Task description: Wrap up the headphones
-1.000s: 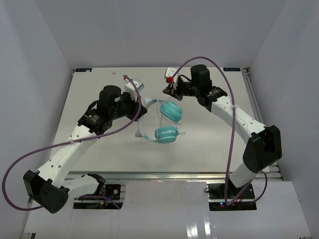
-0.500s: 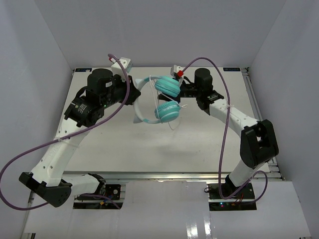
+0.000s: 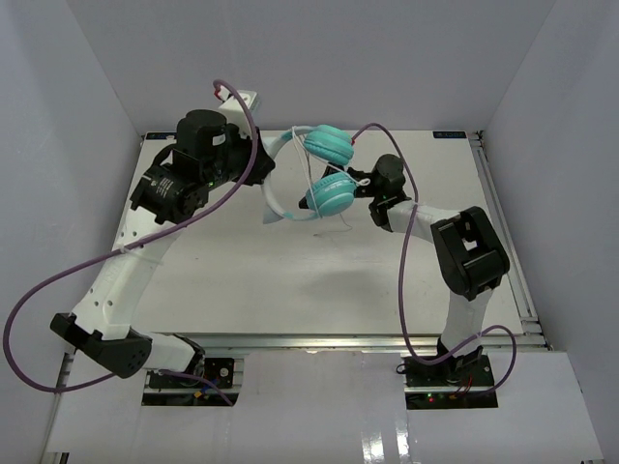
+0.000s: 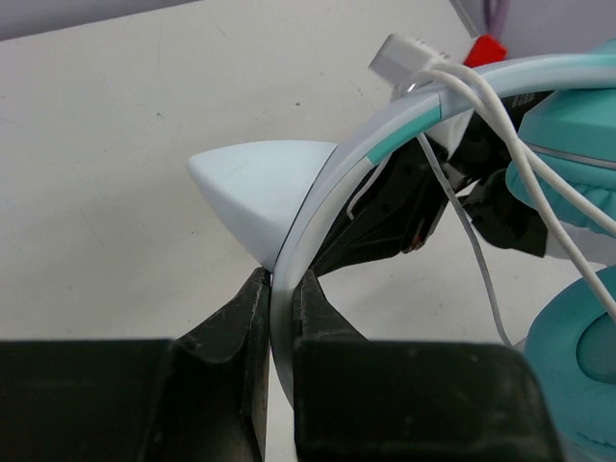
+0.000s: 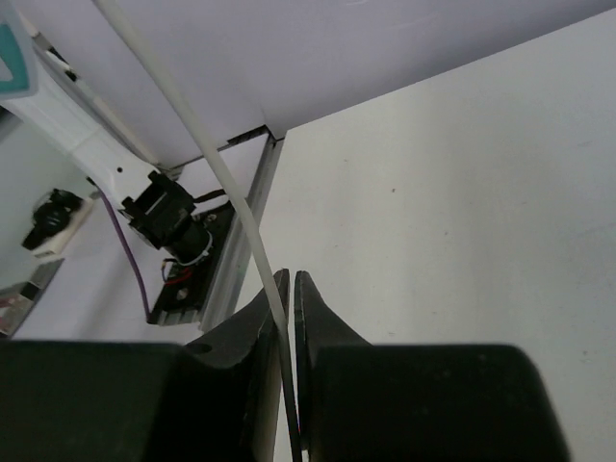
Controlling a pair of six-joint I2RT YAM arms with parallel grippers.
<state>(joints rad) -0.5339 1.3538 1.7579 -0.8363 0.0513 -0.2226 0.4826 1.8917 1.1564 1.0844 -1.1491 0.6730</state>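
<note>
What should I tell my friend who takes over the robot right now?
Left gripper: jaws shut on the headband, holding the headphones up above the table.
Right gripper: jaws shut on the thin white cable.
Done: a few cable strands cross the headband near an ear cup.
Left: probably wind the rest of the cable round, then set the headphones down.
</note>
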